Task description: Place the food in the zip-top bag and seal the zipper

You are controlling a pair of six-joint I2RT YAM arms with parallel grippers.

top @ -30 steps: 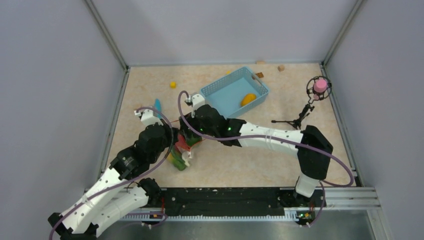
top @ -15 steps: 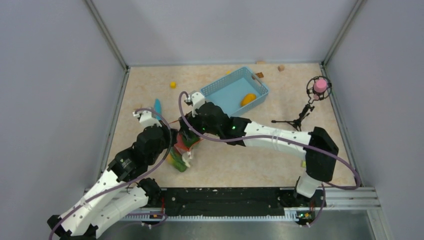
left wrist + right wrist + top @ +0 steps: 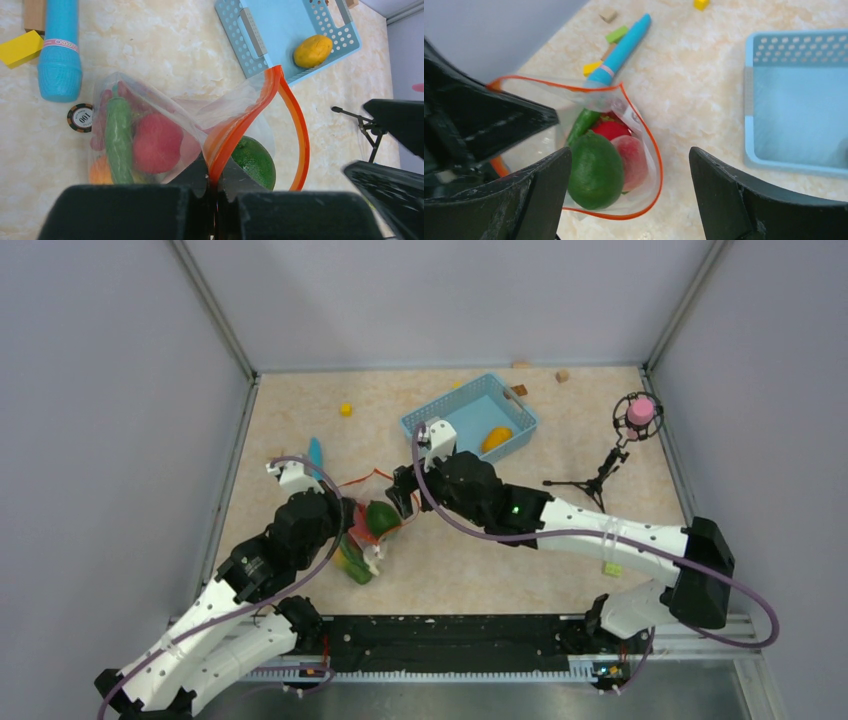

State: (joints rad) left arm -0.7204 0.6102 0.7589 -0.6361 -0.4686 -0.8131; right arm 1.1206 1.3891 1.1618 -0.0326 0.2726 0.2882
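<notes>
**While the left hand [image 3: 216, 175] pinches its rim, the clear crinkly zip-top bag [image 3: 150, 100] gapes toward the light-blue mesh basket [image 3: 287, 22]**

Lying on its side left of centre, the bag runs on a slant. Its closed end points to the near edge, and its mouth points to the far right, facing the basket. The thin orange-red zipper strip [image 3: 302, 135] stands in a wide loop around that mouth. The left hand is clamped tight on this strip at the near end of the loop. The right hand [image 3: 630, 155] hangs above the mouth, fingers spread wide with nothing between them.

Deep in the bag a long green chili [image 3: 118, 140] lies against a round red tomato [image 3: 156, 142]. A round green fruit [image 3: 255, 160] sits just inside the mouth, with a pink peach [image 3: 634, 162] touching it. A yellow mango [image 3: 312, 50] lies alone in the basket, well apart from the bag.

Everything rests on a beige marbled worktop [image 3: 480, 580] closed in by plain grey walls on three sides. A long light-blue stick [image 3: 60, 50] lies near the bag, with a small yellow block [image 3: 20, 47] just beside it. A round black chip [image 3: 82, 117] lies against the bag's side. At the far right stands a small black tripod [image 3: 600, 475] carrying a pink ball.
</notes>
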